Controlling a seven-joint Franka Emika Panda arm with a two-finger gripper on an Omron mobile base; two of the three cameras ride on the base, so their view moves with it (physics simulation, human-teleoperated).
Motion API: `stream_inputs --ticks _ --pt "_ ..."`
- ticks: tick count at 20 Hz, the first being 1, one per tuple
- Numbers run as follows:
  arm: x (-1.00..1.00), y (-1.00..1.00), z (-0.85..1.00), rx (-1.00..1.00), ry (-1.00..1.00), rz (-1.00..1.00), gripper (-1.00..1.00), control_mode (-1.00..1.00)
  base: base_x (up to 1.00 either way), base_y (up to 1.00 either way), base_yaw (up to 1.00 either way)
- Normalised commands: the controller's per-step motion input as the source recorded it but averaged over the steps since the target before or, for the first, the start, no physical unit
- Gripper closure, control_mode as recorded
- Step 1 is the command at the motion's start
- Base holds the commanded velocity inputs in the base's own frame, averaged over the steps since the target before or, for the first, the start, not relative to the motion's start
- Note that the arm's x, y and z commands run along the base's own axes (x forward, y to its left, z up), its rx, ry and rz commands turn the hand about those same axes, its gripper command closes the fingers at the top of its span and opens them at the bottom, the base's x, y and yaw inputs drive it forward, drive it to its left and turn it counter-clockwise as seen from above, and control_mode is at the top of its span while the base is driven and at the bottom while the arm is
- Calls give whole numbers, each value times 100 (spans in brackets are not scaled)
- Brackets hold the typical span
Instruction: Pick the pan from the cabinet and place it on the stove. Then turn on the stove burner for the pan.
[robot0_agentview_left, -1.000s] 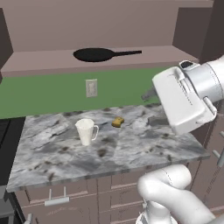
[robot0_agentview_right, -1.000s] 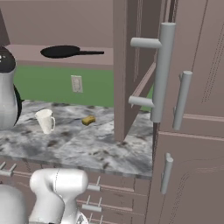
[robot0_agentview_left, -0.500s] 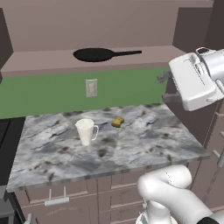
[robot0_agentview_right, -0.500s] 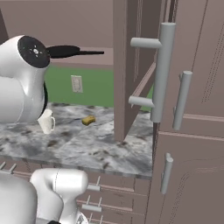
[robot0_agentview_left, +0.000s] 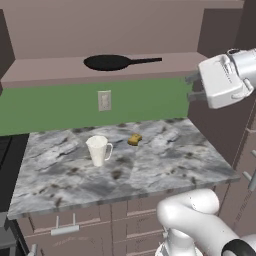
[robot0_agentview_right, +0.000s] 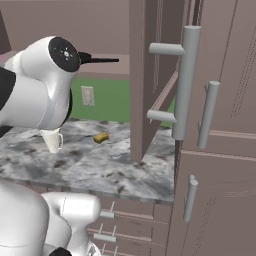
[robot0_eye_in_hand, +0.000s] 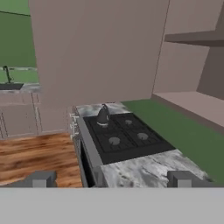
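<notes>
Taking the marble counter (robot0_agentview_left: 150, 170) as the landmark and starting nearest: the arm's white base rises just in front of the counter's front edge in the left base view, and the drawers (robot0_agentview_left: 65, 227) with short handles sit under that edge. On the counter, toward its left half, stands a white mug (robot0_agentview_left: 98, 150); a small yellow-brown sponge (robot0_agentview_left: 134, 139) lies a little behind and to the right of it, apart from the mug. A wall socket (robot0_agentview_left: 104, 100) sits on the green wall behind the counter.

Above the counter's right end hangs the gripper (robot0_agentview_left: 194, 87), its fingers spread wide with nothing between them, pointing left. The hand view shows the two fingertips (robot0_eye_in_hand: 40, 179) far apart.

Higher and farther back, the pan (robot0_agentview_left: 107, 62) lies flat on the bottom shelf of the cabinet (robot0_agentview_left: 60, 75), above the counter, its handle pointing right.

The right base view adds what the left one lacks: an opened cabinet door (robot0_agentview_right: 150, 75) edge-on above the counter's right end, with a long silver bar handle (robot0_agentview_right: 184, 82); there the arm covers the pan's bowl, leaving its handle showing.

The hand view best shows the stove (robot0_eye_in_hand: 124, 138), with a small dark kettle (robot0_eye_in_hand: 103, 117) on a back burner.
</notes>
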Motion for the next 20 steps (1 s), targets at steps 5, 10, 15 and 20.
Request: stream_inputs --ticks 5,10,15,20 --pt "47 -13 0 2 4 -8 -100 -100 0 0 0" --pt "50 1 0 0 0 -11 -100 -100 0 0 0" --pt "51 0 0 3 0 -6 -100 -100 0 0 0" --pt "53 -8 0 8 0 1 -100 -100 0 0 0"
